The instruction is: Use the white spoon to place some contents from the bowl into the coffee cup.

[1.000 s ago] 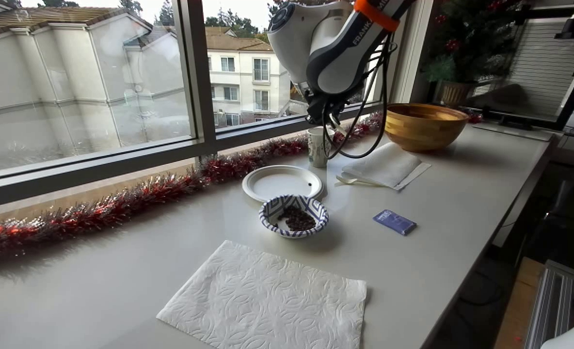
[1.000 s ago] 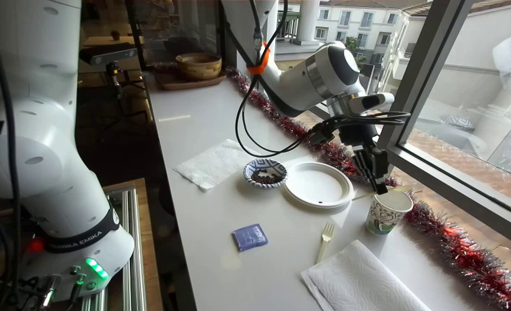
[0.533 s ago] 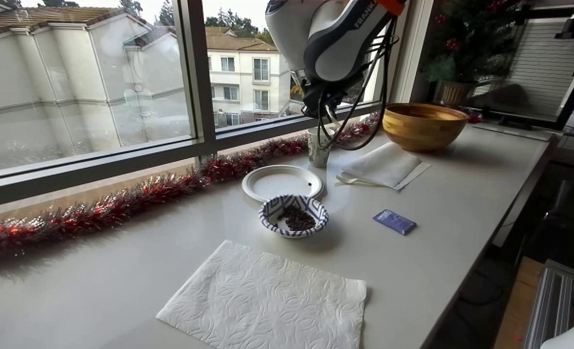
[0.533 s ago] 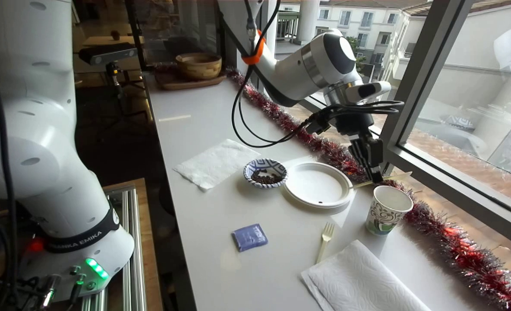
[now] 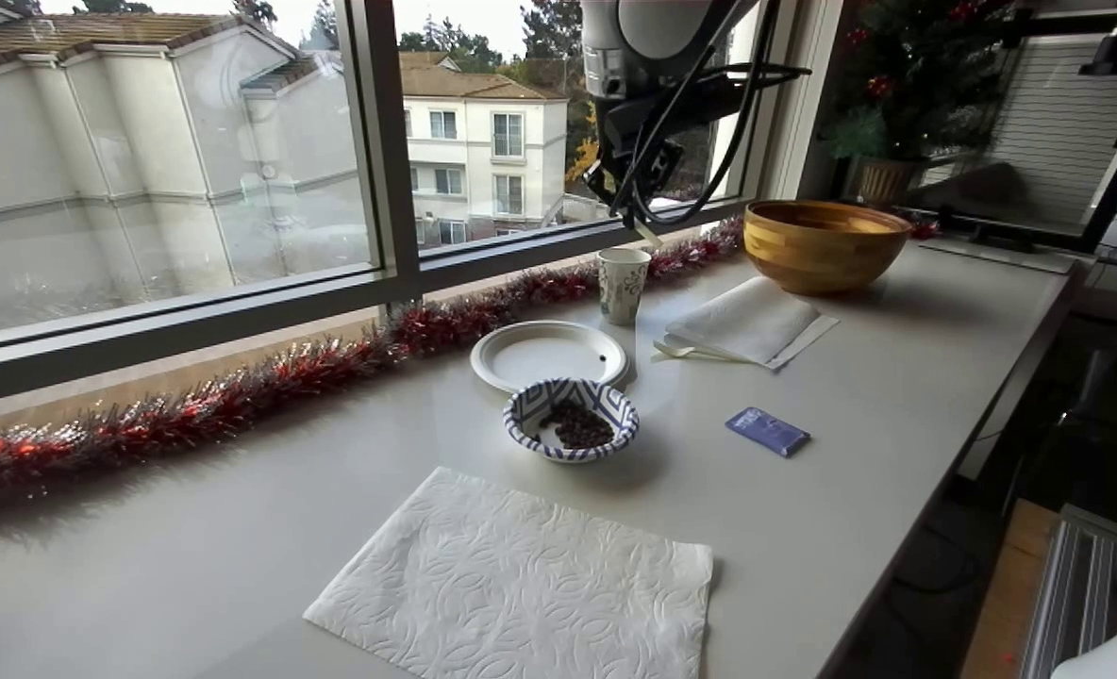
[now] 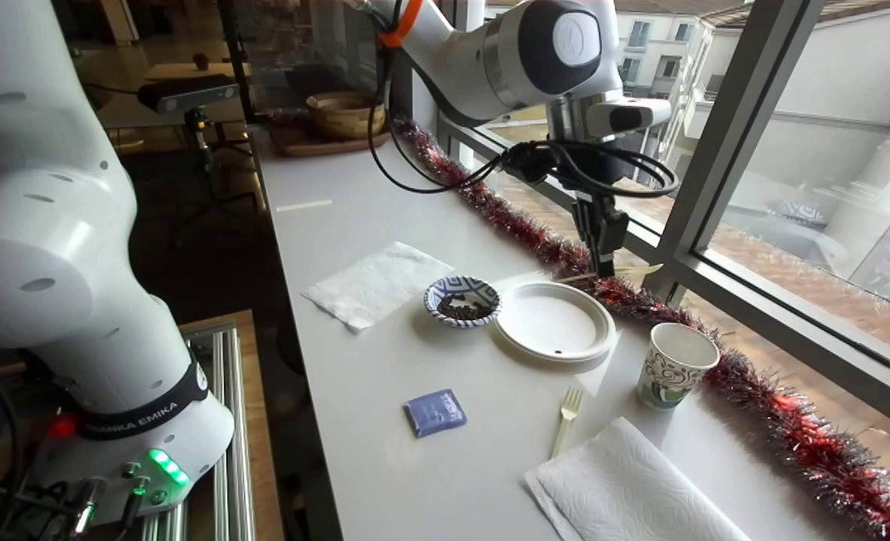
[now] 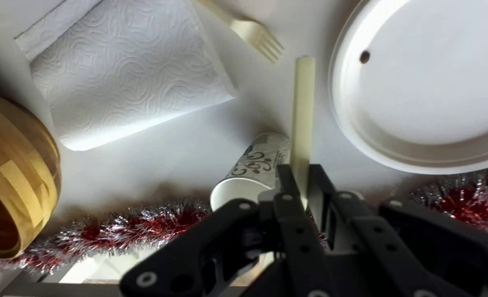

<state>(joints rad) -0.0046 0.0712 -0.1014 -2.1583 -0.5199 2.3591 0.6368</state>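
Spoon (image 7: 304, 107) crosswise in gripper (image 7: 301, 177).

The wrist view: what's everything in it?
Flat counter: one, white, in background
Slim plastic spoon: one, cream, centre, scoop hidden
Tapered paper cup: one, white with swirls, left of spoon
Flat round plate: one, white, right side
Oval bit: one, dark brown, on plate
Plastic fork: one, cream, top middle
Folded paper towel: one, white, upper left
Round wooden bowl: one, golden, left edge
Tinsel garland: one, red and silver, near bottom
Window frame: one, grey, bottom left
Two-fingered gripper: one, black, bottom, holding spoon
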